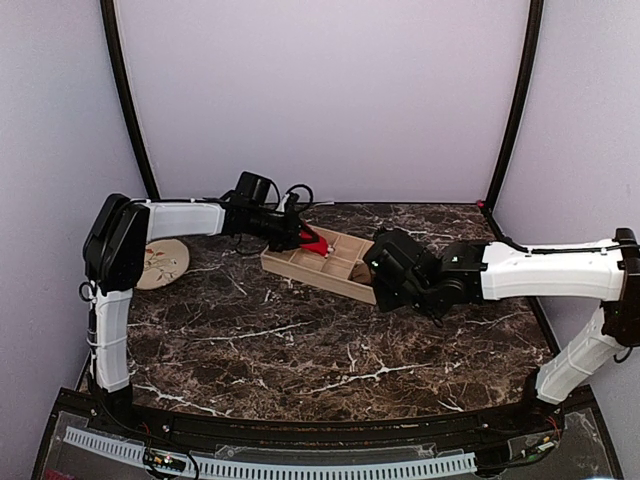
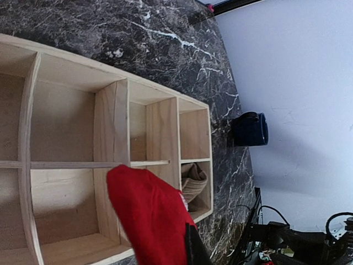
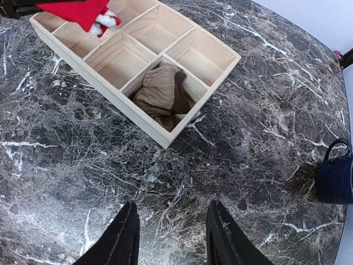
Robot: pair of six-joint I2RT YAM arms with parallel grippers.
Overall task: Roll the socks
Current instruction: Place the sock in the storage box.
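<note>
Left gripper [image 1: 300, 238]: pinching red sock [image 1: 316, 245], centre frame, over tray [image 3: 99, 83].
Right gripper [image 3: 172, 205]: jaws part open.
Brown sock [image 3: 162, 94]: tray's corner compartment.

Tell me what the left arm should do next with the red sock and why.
Probably lower the red sock into an empty compartment of the tray and release: the left gripper holds it above the tray, and the brown sock already lies in an end compartment.

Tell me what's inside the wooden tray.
In the wooden tray, a rolled brown sock fills one corner compartment. The other compartments in view look empty. The red sock, held by the left gripper, hangs over the opposite end and hides part of a compartment there.
</note>
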